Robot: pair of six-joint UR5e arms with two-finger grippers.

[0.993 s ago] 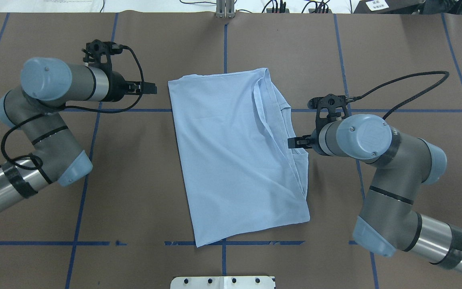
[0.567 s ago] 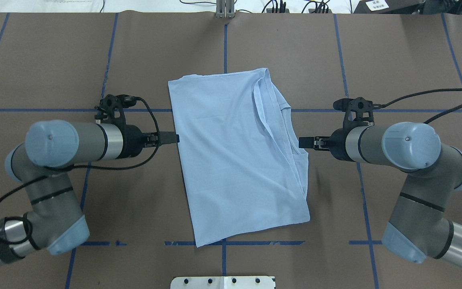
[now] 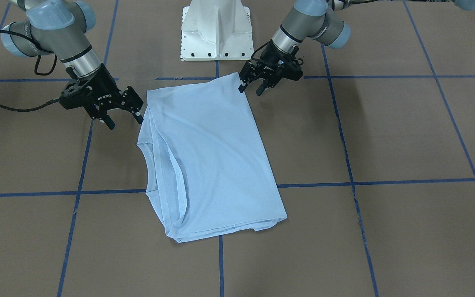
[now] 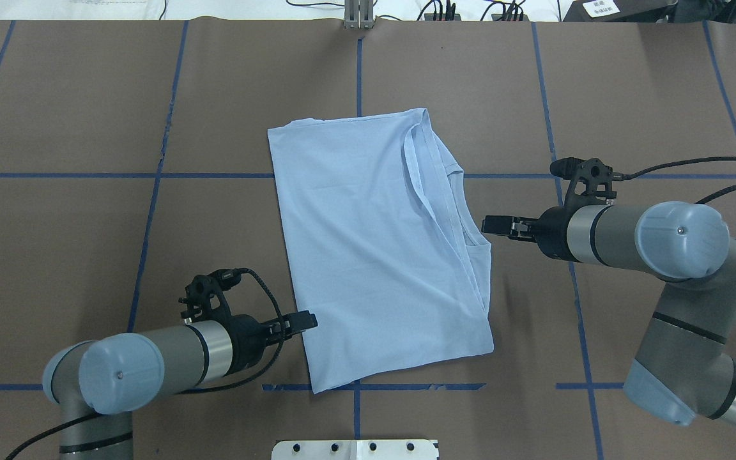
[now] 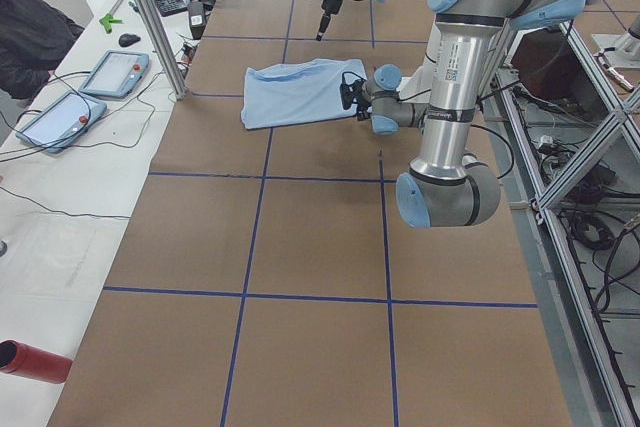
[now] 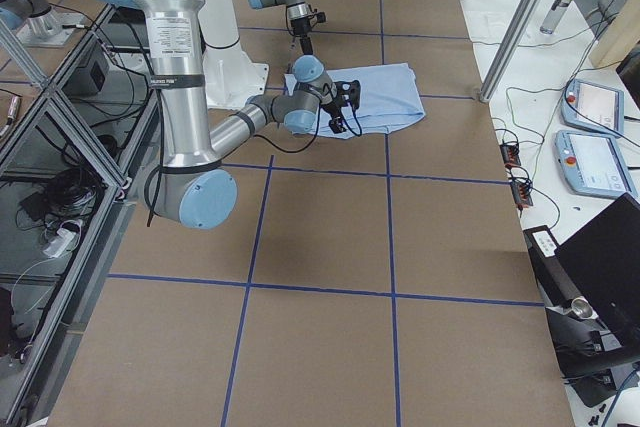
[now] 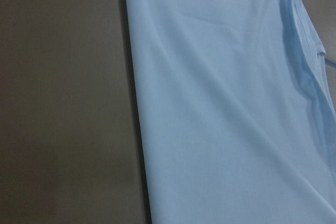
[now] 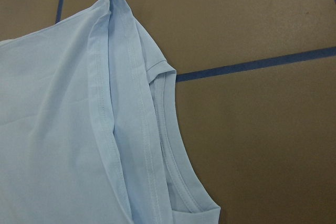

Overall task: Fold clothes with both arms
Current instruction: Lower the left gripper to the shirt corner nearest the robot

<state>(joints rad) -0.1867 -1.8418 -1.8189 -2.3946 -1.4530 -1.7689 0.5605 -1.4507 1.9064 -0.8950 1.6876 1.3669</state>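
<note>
Left pincer (image 3: 250, 90) has drawn back toward its base along the folded T-shirt (image 4: 374, 255)'s long edge to the end corner, released, cloth just ahead of its tips; right pincer (image 3: 125, 121), likewise released, faces the collar (image 4: 465, 225) edge opposite, shirt flat on the surface (image 4: 214, 96) between them, long axis front to back.

L arm (image 4: 170, 358) half off-frame (overhead)

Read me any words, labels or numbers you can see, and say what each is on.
"ROBOTIQ", it seems, in small white letters on the right gripper.
Too small to read: the white label on the left arm.
Blurred: the white tag beyond the table.
No print shows on the T-shirt.
</note>
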